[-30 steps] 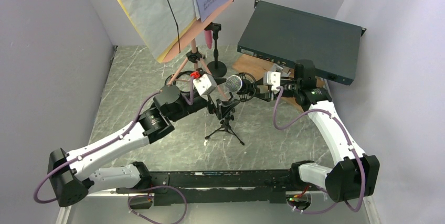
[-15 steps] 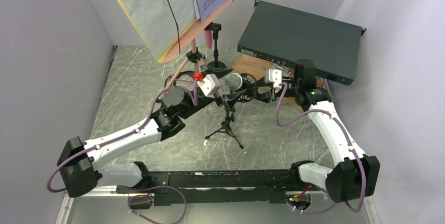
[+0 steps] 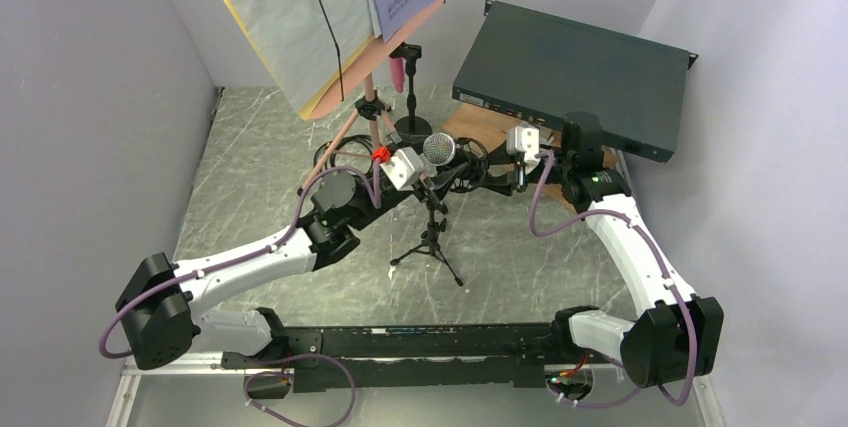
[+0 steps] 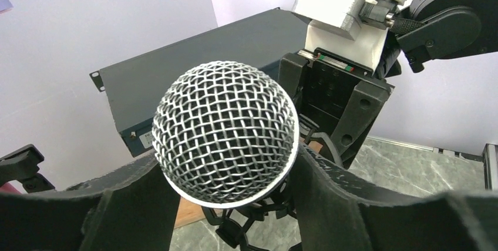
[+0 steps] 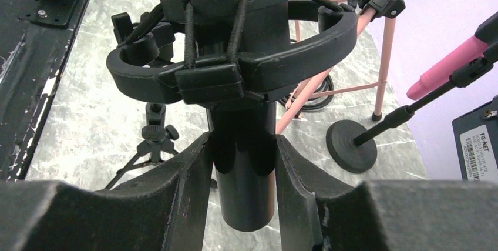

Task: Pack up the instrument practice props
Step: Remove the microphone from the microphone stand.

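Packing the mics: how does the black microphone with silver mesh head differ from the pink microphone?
Black microphone with silver mesh head: clamped in the right hand, left hand still closing around it; pink microphone: untouched on a black round-base stand. The black one sits in a black ring mount; the pink one in a clip.

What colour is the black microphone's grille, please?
The grille is silver wire mesh, clearest in the left wrist view.

Left pincer (image 4: 227, 171), right pincer (image 5: 242, 154): still closing, clamped.

Bright, even, soft light with faint shadows; wrist views blur only at their near edges.
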Available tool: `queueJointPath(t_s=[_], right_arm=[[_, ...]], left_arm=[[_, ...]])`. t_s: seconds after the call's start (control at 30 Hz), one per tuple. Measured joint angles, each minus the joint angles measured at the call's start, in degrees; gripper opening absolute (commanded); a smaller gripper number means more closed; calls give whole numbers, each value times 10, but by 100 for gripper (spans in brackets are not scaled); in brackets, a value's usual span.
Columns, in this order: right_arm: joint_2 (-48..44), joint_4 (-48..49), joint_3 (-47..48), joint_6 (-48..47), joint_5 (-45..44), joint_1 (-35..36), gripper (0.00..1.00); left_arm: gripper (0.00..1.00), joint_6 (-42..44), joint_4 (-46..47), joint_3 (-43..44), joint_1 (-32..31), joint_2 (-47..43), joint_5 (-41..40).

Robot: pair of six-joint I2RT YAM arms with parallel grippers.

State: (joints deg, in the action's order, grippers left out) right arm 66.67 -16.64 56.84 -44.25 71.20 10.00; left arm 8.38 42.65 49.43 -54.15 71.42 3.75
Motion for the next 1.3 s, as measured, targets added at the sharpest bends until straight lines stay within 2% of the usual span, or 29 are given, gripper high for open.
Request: queueJointPath(t_s=[0.03,0.17,0.23,0.27,0.37,0.43,0.6,0.87,1.03,1.3], right_arm=[[0,4,-2,5,0,0,13],[0,29,-7,11,0,2,16],[-1,38,-11,8,1,8,25],[-2,43,-13,8,2,8,32],[-2,47,-16,9,0,7,57],[-5,44,-18,14,0,7,69],[-25,20,-26,18,-2,-3,86],[-48,-24,-39,7,-2,-23,96],[-59,-55,-48,-8,-2,-33,97],[-64,-73,-54,-14,1,-45,99]], left_arm=[[57,1,2,0,-1,0,0],[17,-14,11,-2,-9,2,15],[4,-21,12,-3,-17,2,26],[0,-23,12,-3,-18,2,28],[0,-21,10,-3,-14,1,27],[0,-15,2,-3,-14,-3,25],[0,1,-26,-4,-6,-32,11],[0,9,-96,-1,-4,-104,11],[0,5,-169,11,-4,-148,27],[0,-7,-198,22,-4,-187,33]])
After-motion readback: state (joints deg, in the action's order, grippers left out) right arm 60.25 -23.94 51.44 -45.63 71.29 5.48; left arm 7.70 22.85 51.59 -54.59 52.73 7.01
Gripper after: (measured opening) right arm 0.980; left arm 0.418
